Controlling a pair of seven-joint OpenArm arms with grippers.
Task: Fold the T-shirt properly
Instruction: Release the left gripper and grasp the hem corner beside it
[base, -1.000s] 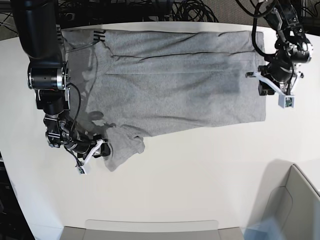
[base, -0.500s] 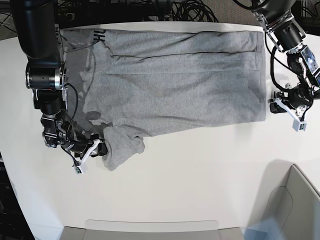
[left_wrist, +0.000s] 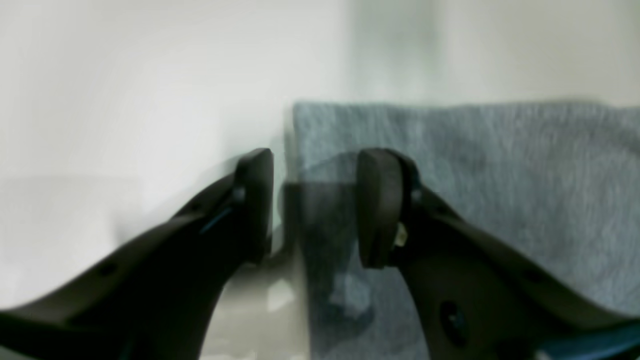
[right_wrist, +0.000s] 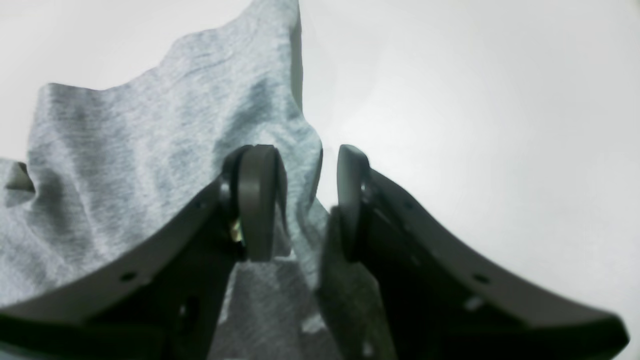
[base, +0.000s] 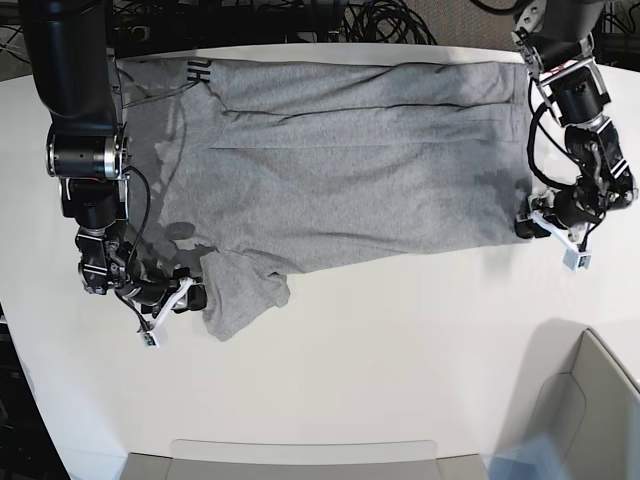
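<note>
- Right gripper (right_wrist: 305, 200) parted, T-shirt (right_wrist: 150, 150) sleeve fold rising between its jaws, not pinched
- Left gripper (left_wrist: 315, 205) spread over the hem corner, holding nothing
- Beyond both: grey cloth flat on white table (base: 400, 350); black cables (base: 380, 22) at far edge

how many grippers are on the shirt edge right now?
2. The right gripper has its fingers astride the crumpled sleeve of the heather-grey cotton T-shirt; the left gripper is open at the hem corner. Neither pinches cloth.
</note>
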